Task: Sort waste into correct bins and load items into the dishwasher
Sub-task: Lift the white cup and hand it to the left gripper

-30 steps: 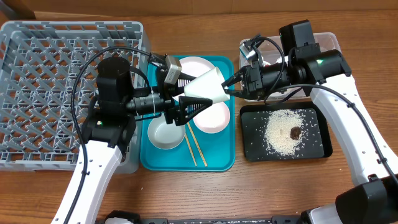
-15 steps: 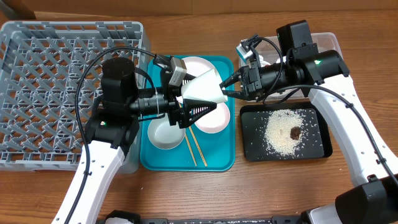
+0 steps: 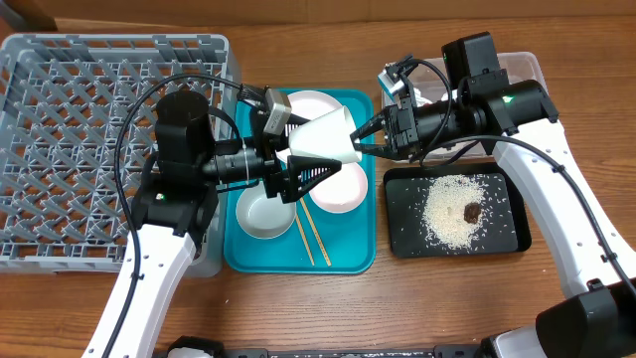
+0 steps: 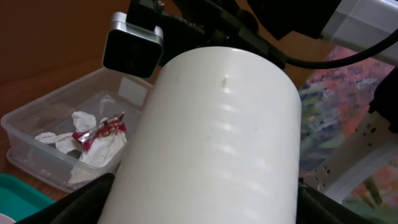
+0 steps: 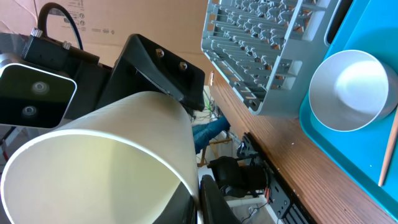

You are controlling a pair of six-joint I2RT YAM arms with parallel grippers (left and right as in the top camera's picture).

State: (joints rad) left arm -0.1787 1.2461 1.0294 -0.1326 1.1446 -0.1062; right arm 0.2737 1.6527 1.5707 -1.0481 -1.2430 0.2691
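Observation:
A small white cup (image 3: 326, 137) hangs on its side above the teal tray, between both arms. My left gripper (image 3: 303, 151) is shut on its body, which fills the left wrist view (image 4: 217, 137). My right gripper (image 3: 366, 134) pinches the cup's rim (image 5: 99, 168), one finger inside and one outside (image 5: 200, 202). The clear tub (image 4: 37, 146) holds the white napkin (image 4: 81, 149) and the red-and-white wrapper (image 4: 99, 129). The black tray (image 3: 402, 234) holds rice (image 3: 447, 209) and a brown lump (image 3: 472, 212). The grey dish rack (image 3: 60, 149) stands at the left.
The teal tray (image 3: 348, 254) carries the white bowl (image 3: 263, 214), the white plate (image 3: 310, 102), a small white dish (image 3: 343, 189) and two chopsticks (image 3: 313, 234). The clear tub (image 3: 522, 70) sits behind the right arm. Cables loop over the left arm.
My right gripper has stayed on the cup's rim. The left arm swayed slightly right and came back. The cup stays in about the same spot.

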